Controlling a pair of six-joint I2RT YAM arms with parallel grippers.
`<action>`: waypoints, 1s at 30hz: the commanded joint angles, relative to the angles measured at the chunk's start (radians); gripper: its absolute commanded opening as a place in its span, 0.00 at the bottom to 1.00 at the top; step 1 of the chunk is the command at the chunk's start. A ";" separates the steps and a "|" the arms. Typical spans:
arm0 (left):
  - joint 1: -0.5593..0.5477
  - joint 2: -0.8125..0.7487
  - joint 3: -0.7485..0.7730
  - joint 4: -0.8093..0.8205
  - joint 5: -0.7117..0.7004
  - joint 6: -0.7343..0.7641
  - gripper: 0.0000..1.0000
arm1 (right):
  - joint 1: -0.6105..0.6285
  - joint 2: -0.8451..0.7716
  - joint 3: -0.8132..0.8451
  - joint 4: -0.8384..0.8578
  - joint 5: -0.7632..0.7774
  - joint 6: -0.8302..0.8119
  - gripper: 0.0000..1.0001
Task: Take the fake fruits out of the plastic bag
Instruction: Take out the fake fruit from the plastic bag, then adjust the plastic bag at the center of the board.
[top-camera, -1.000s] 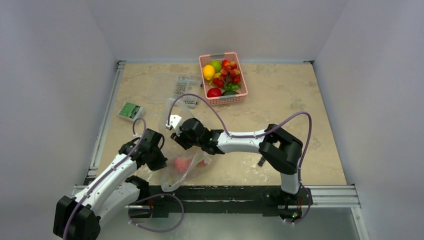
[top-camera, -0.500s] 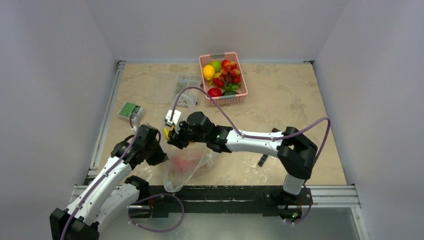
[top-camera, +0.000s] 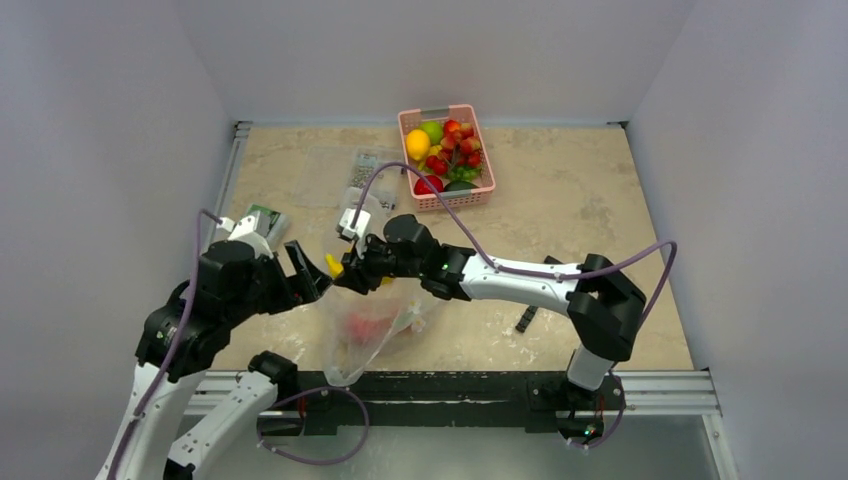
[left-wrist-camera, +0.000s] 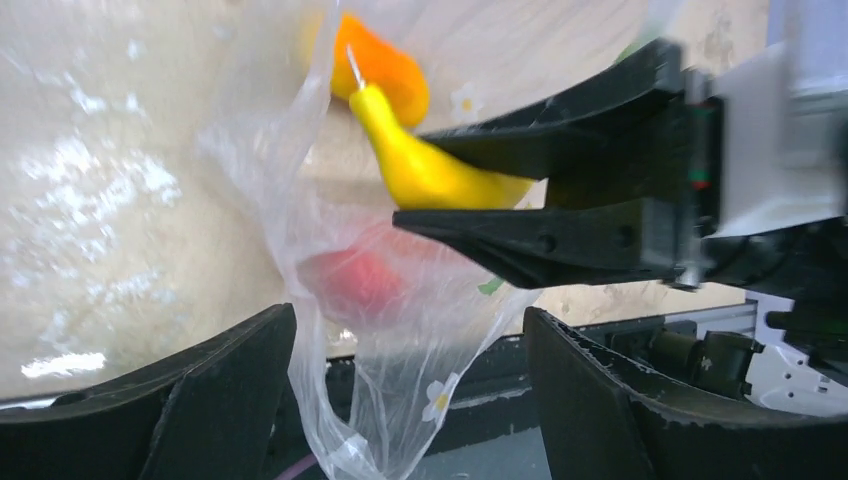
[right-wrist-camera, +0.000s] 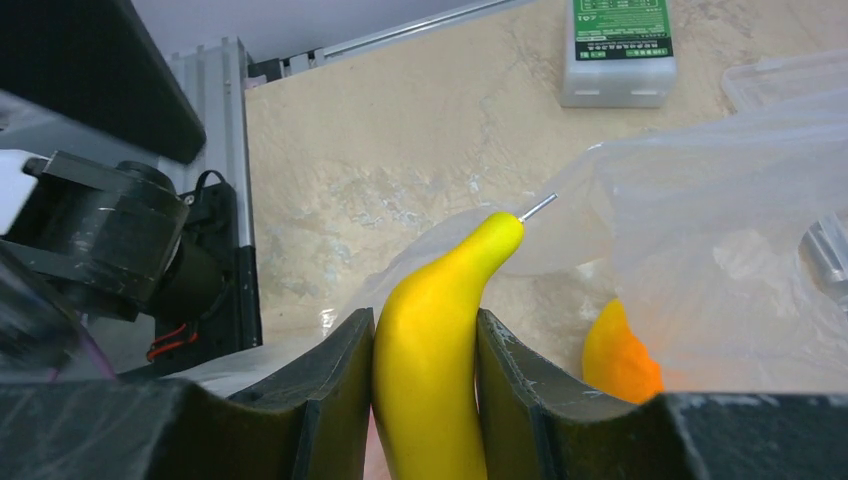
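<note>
Setting: a pale stone-patterned tabletop (top-camera: 560, 200) with white walls around it and two black-and-white robot arms reaching in from the near edge.
Plastic bag: the clear, crinkly plastic bag (top-camera: 345, 360) lies near the front edge of the tabletop, between the two arms. Its upper part is lifted toward the right arm's claw and its lower end trails toward the front rail. Small flower motifs are printed on the film.
Right claw: the right claw (right-wrist-camera: 427, 330) is closed on a curved yellow fruit (left-wrist-camera: 430, 175), one finger pressed to each side. The fruit's narrow tip, with a thin metal pin, sticks out past the fingertips at the bag's upper edge. It cannot be told whether any plastic is pinched with it.
Left claw: the left claw (left-wrist-camera: 408, 330) is spread wide and holds nothing. It faces the bag from the left, and the loose film lies beyond its fingers.
Inside the bag: an orange fruit (left-wrist-camera: 385, 70) sits just beside the yellow one's tip, and a red fruit (top-camera: 365, 328) lies lower down, blurred by the film.
Pink basket: the pink basket (top-camera: 452, 201) stands at the far side, well apart from the bag. It holds red, yellow and green fruits.
Other items: a clear case (top-camera: 360, 170) lies left of the basket. A white box (right-wrist-camera: 615, 50) with a green label lies near the left edge.
</note>
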 joint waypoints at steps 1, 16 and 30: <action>-0.002 0.103 0.146 -0.011 -0.071 0.268 0.86 | -0.013 -0.091 -0.022 0.044 -0.064 0.053 0.00; 0.078 0.640 0.364 0.226 -0.017 0.672 0.95 | -0.021 -0.104 -0.048 -0.041 -0.286 -0.046 0.00; 0.116 0.464 0.031 0.620 -0.072 0.663 0.00 | -0.021 -0.069 -0.020 0.174 -0.500 0.155 0.00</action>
